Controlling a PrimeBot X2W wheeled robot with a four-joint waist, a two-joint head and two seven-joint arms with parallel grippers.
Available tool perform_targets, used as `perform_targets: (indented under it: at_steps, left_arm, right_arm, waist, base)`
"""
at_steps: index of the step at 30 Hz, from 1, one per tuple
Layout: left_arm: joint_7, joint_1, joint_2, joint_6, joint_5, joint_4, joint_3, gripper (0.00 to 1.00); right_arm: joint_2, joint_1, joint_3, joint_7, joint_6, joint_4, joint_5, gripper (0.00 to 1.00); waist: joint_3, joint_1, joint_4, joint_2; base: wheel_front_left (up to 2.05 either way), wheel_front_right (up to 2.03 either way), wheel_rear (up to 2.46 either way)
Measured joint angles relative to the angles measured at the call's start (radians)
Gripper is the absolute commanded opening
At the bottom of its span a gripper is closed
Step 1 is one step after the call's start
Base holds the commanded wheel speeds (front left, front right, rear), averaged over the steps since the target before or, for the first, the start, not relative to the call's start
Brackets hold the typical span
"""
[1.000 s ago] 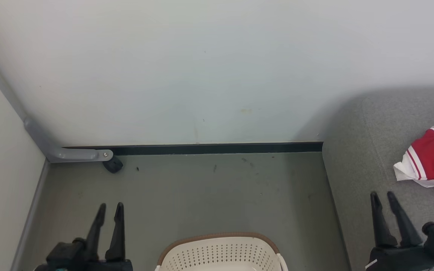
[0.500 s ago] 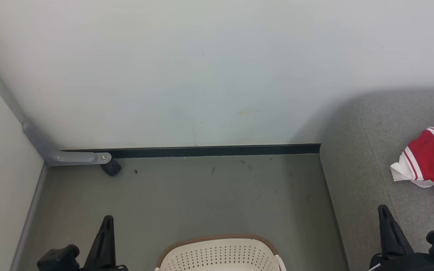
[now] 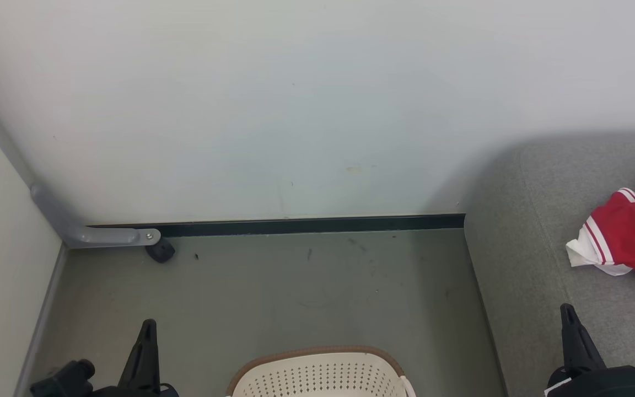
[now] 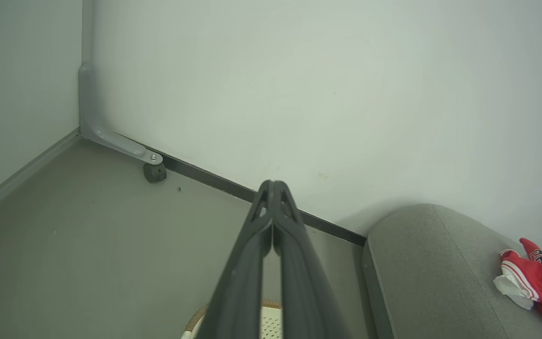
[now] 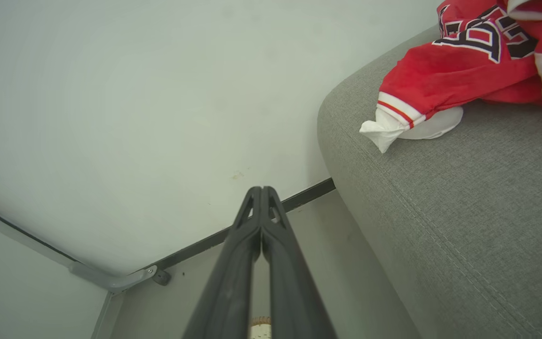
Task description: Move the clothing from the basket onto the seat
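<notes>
Both grippers have closed since a second ago. The left gripper (image 3: 148, 331) and the right gripper (image 3: 569, 315) now each have their fingers pressed together on nothing, and they sit lower at the near edge of the head view. The clothing (image 3: 629, 234), a crumpled red jersey with white trim and navy lettering, lies on the grey seat (image 3: 521, 259) at the right. It is farther off than the right gripper and to its right, apart from the tips. The basket (image 3: 317, 351) stands on the grey-green floor (image 3: 295, 286) at the near edge, between the two grippers, with its inside hidden. The left gripper is well apart from the clothing, on the basket's other side.
</notes>
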Motion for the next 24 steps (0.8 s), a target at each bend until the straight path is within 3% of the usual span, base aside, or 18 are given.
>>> perform_targets:
  at_steps: [24]
  left_arm:
    - [0.088,0.0,-0.029,-0.047,-0.277,0.016,0.077,0.0]
  right_arm:
    - [0.061,0.0,-0.099,0.089,0.051,0.025,0.273,0.0]
  waist:
    - [-0.018,0.0001,-0.013,0.0]
  base:
    - [0.0,0.0,0.0]
